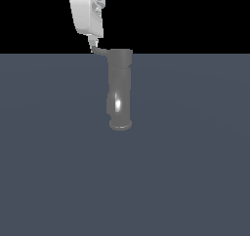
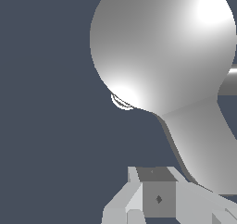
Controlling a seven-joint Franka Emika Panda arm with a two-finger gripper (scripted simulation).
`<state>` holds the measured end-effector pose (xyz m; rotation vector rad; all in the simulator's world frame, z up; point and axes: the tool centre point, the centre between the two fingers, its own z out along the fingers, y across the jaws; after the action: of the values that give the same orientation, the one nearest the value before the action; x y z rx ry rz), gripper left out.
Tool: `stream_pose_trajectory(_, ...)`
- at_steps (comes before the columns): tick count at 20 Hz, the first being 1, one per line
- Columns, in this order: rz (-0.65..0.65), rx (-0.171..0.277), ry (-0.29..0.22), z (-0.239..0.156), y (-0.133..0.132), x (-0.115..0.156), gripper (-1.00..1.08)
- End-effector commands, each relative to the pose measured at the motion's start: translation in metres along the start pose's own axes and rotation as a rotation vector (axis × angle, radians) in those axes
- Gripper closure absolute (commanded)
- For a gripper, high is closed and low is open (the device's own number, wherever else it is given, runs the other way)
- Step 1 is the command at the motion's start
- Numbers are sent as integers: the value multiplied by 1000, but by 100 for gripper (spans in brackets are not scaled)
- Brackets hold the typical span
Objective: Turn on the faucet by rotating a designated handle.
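Observation:
The faucet (image 1: pixel 119 88) is a tall grey metallic cylinder on a round flared base, with a bright glint low down. Its handle (image 1: pixel 103 51) is a short thin lever that sticks out from the wider cap toward the exterior view's left. My white gripper (image 1: pixel 92 45) comes down from above, its fingers together and their tips against the handle's outer end. In the wrist view the faucet (image 2: pixel 162 47) shows as a big round cap. From it the handle (image 2: pixel 199 144) runs toward my gripper (image 2: pixel 157 195), which is shut and empty beside the handle.
A flat dark blue-grey floor (image 1: pixel 185 181) spreads around the faucet on all sides. Nothing else stands on it.

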<state>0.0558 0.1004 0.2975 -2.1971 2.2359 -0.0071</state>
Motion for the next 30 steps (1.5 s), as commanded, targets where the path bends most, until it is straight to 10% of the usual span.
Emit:
stream_pose_trajectory(1, -1, -8, 1, 0, 10, -2, 108)
stream_pose_trajectory(30, -1, -7, 2, -1, 71, 28, 108)
